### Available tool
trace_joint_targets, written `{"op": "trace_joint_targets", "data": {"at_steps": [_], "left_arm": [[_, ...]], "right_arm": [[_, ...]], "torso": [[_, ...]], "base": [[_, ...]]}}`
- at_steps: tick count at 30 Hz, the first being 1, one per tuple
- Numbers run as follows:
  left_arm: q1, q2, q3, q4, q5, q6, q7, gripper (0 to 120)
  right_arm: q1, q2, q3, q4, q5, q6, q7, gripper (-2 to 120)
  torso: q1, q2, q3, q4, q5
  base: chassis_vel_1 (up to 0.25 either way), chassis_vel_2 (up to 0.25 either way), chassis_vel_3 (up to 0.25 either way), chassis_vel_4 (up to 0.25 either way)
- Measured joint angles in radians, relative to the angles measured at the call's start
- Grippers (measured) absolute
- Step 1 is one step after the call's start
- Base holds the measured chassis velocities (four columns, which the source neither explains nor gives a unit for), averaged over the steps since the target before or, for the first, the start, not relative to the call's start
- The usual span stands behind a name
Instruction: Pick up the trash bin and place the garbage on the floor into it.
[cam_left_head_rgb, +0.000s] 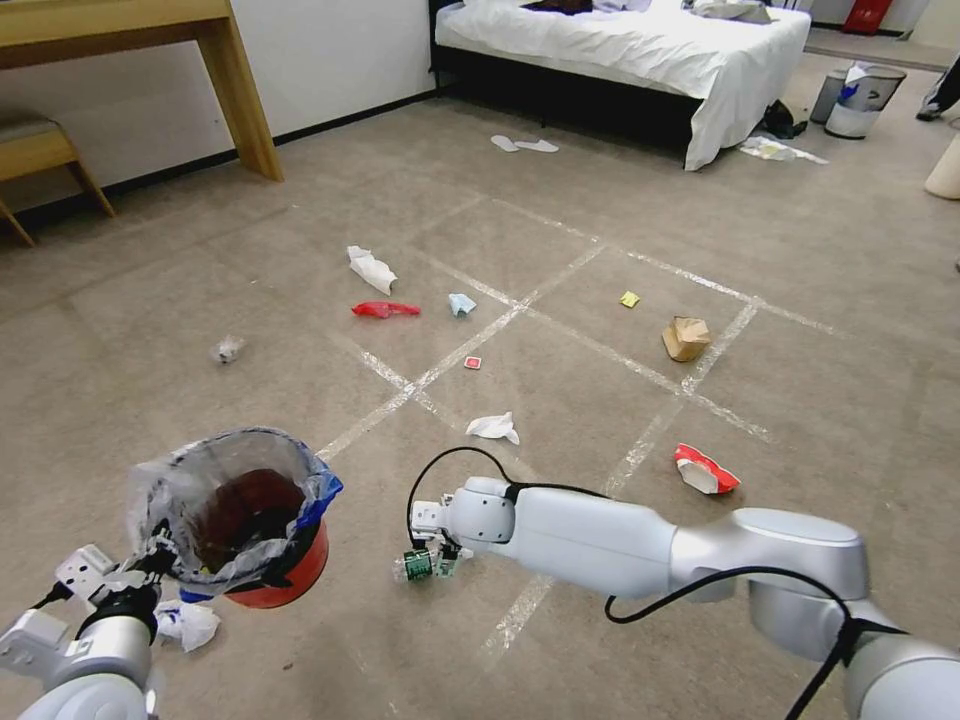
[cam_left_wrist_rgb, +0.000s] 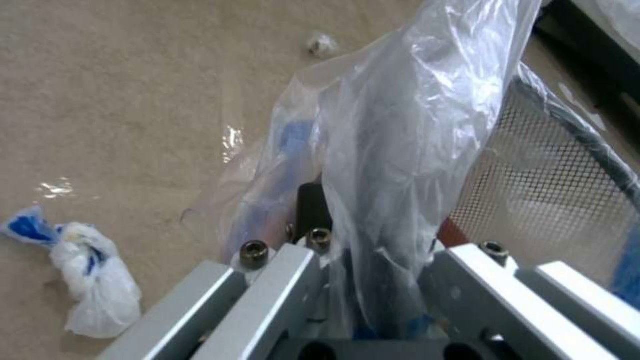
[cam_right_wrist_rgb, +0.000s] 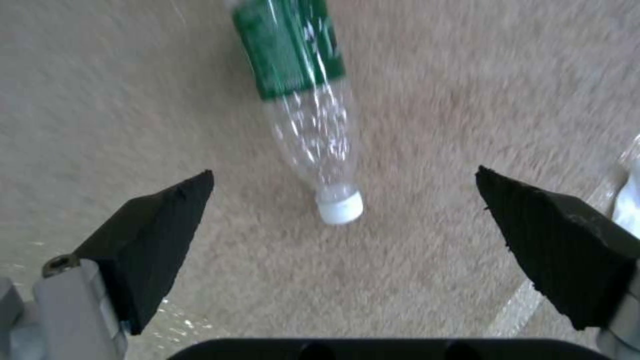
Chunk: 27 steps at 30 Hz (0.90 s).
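Observation:
The red trash bin (cam_left_head_rgb: 285, 580), lined with a crinkled clear bag (cam_left_wrist_rgb: 400, 125), hangs just above the floor (cam_left_head_rgb: 600, 250) at the lower left. My left gripper (cam_left_head_rgb: 150, 570) is shut on its rim and bag. My right gripper (cam_right_wrist_rgb: 343, 172) stands open low over a green-labelled clear bottle (cam_right_wrist_rgb: 307, 100) that lies on the carpet, its white cap between the fingers without touching them. In the head view the bottle (cam_left_head_rgb: 415, 566) lies right of the bin. More garbage is scattered beyond: a white tissue (cam_left_head_rgb: 494, 428), a red wrapper (cam_left_head_rgb: 385, 310), a brown paper bag (cam_left_head_rgb: 686, 338).
A knotted white and blue bag (cam_left_head_rgb: 187, 625) lies beside the bin. A bed (cam_left_head_rgb: 640, 50) stands at the back, with a grey metal bin (cam_left_head_rgb: 866, 98) to its right. A wooden table (cam_left_head_rgb: 235, 80) and a bench (cam_left_head_rgb: 40, 150) stand at the back left.

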Motion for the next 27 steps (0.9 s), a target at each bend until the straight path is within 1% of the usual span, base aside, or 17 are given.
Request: {"op": "trace_joint_targets", "data": {"at_steps": [2, 3, 5, 6, 7, 10, 13, 15, 16, 18, 19, 23, 27], "left_arm": [[0.007, 0.0, -0.013, -0.003, -0.004, -0.001, 0.0, 4], [0.007, 0.0, -0.013, -0.003, -0.004, -0.001, 0.0, 4], [0.013, 0.001, -0.022, -0.006, -0.008, -0.002, 0.0, 4], [0.024, 0.002, -0.034, -0.011, -0.015, -0.003, 0.003, 4], [0.024, 0.002, -0.034, -0.011, -0.015, -0.003, 0.003, 4], [0.036, 0.005, -0.045, -0.012, -0.02, -0.006, 0.007, 4], [0.038, 0.005, -0.046, -0.013, -0.021, -0.006, 0.008, 4], [0.046, 0.006, -0.046, -0.017, -0.021, -0.009, 0.01, 4], [0.046, 0.006, -0.046, -0.017, -0.021, -0.009, 0.01, 4], [0.047, 0.006, -0.039, -0.024, -0.021, -0.01, 0.011, 4], [0.047, 0.006, -0.039, -0.024, -0.021, -0.01, 0.011, 4], [0.045, 0.004, -0.027, -0.031, -0.017, -0.011, 0.01, 4], [0.046, 0.0, -0.023, -0.038, -0.014, -0.014, 0.009, 4]], "right_arm": [[-0.016, 0.024, -0.001, -0.061, -0.009, 0.011, 0.004, 100], [-0.016, 0.024, -0.001, -0.061, -0.009, 0.011, 0.004, 100], [-0.029, 0.041, -0.001, -0.103, -0.018, 0.036, 0.007, 100], [-0.052, 0.07, 0.005, -0.155, -0.031, 0.075, 0.01, 100], [-0.052, 0.07, 0.005, -0.155, -0.031, 0.075, 0.01, 100], [-0.092, 0.116, 0.021, -0.211, -0.034, 0.106, 0.033, 100], [-0.1, 0.124, 0.024, -0.221, -0.034, 0.109, 0.039, 100], [-0.123, 0.152, 0.03, -0.267, -0.037, 0.134, 0.068, 100], [-0.123, 0.152, 0.03, -0.267, -0.037, 0.134, 0.068, 100], [-0.124, 0.159, 0.029, -0.293, -0.037, 0.165, 0.088, 100], [-0.124, 0.159, 0.029, -0.293, -0.037, 0.165, 0.088, 100], [-0.128, 0.166, 0.026, -0.315, -0.026, 0.21, 0.123, 100], [-0.146, 0.172, 0.023, -0.335, -0.012, 0.229, 0.157, 100]], "torso": [[0.0, 0.0, 0.0, -0.0001, -0.0001], [0.0, 0.0, 0.0, -0.0001, -0.0001], [0.0, 0.0, 0.0, -0.0002, -0.0001], [0.0, 0.0, 0.0, -0.0001, -0.0001], [0.0, 0.0, 0.0, -0.0001, -0.0001], [0.0, 0.0, 0.0, 0.0, -0.0001], [0.0, 0.0, 0.0, -0.0001, 0.0], [0.0, 0.0, 0.0, 0.0001, -0.0001], [0.0, 0.0, 0.0, 0.0001, -0.0001], [0.0, 0.0, 0.0, -0.0001, -0.0001], [0.0, 0.0, 0.0, -0.0001, -0.0001], [0.0, 0.0, 0.0, -0.0002, -0.0001], [0.0, 0.0, 0.0, -0.0001, 0.0]], "base": [[0.0, 0.0, 0.0, 0.0], [0.0, 0.0, 0.0, 0.0], [0.0, 0.0, 0.0, 0.0], [0.0, 0.0, 0.0, 0.0], [0.0, 0.0, 0.0, 0.0], [0.0, 0.0, 0.0, 0.0], [0.0, 0.0, 0.0, 0.0], [0.0, 0.0, 0.0, 0.0], [0.0, 0.0, 0.0, 0.0], [0.0, 0.0, 0.0, 0.0], [0.0, 0.0, 0.0, 0.0], [0.0, 0.0, 0.0, 0.0], [0.0, 0.0, 0.0, 0.0]]}}
